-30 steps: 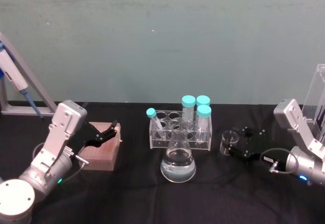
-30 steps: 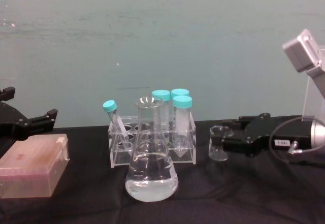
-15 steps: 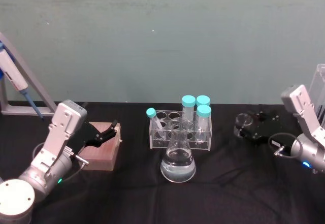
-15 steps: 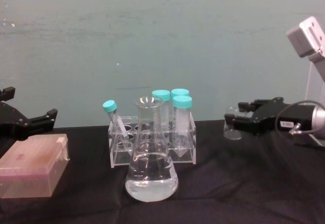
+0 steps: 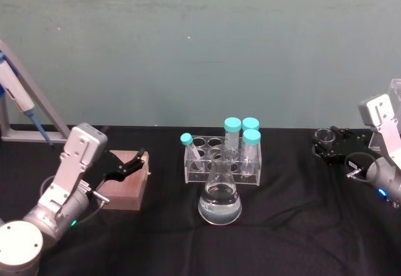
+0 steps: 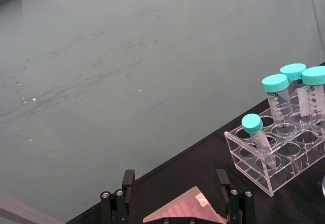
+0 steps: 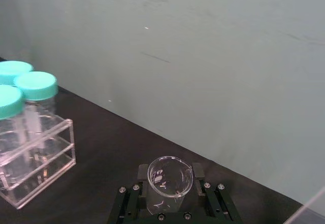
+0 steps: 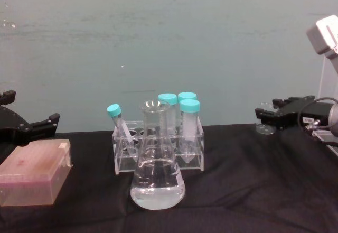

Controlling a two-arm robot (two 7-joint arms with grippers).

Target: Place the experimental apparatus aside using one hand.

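Beaker [image 7: 169, 181] and right gripper [image 7: 169, 177] are told best by the right wrist view, which looks into the glass's open mouth and shows the black fingers clamped on it from both sides. The head view adds where: by the desk's [image 5: 294, 232] far right corner. The chest view gives them side-on, the beaker seemingly just clear of the cloth, though that is hard to judge. The left wrist view shows the left gripper [image 6: 175, 183] spread apart above a pink box [image 6: 184, 210] near the desk's left edge. The flask [image 8: 157, 177] of clear liquid stands mid-desk, just in front of the rack [image 8: 158, 154] of teal-capped tubes. Black cloth covers the desk, and a scuffed teal wall [image 5: 200, 51] rises behind its far edge.
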